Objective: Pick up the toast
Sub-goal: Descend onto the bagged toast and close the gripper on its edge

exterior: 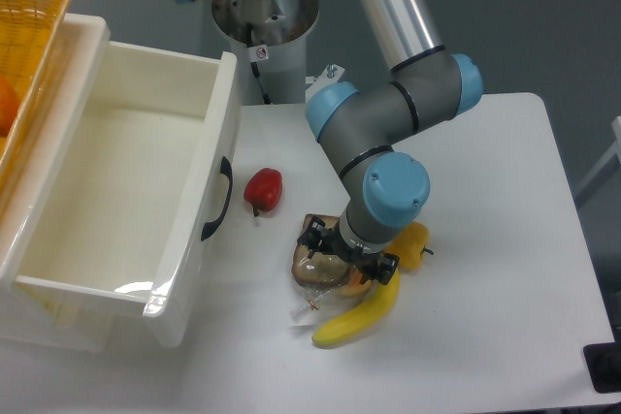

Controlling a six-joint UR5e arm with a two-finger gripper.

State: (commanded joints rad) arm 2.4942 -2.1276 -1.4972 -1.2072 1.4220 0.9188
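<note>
Crinkly clear plastic around the flat brown slice of toast is what I have to mind here: I'd want the fingers to catch the bread's edges and not only the loose wrap, which I judge would slip or tear free on the lift. The toast lies on the white tabletop, leaning on the curved yellow banana and something orange tucked under it, so I'd lift straight up to avoid dragging those along.

From the fixed camera, the tool is just above the toast, pointing straight at the tabletop from a bent wrist. The fingers show below the wrist, and I can tell they stand wide apart. A small red pepper sits apart.
</note>
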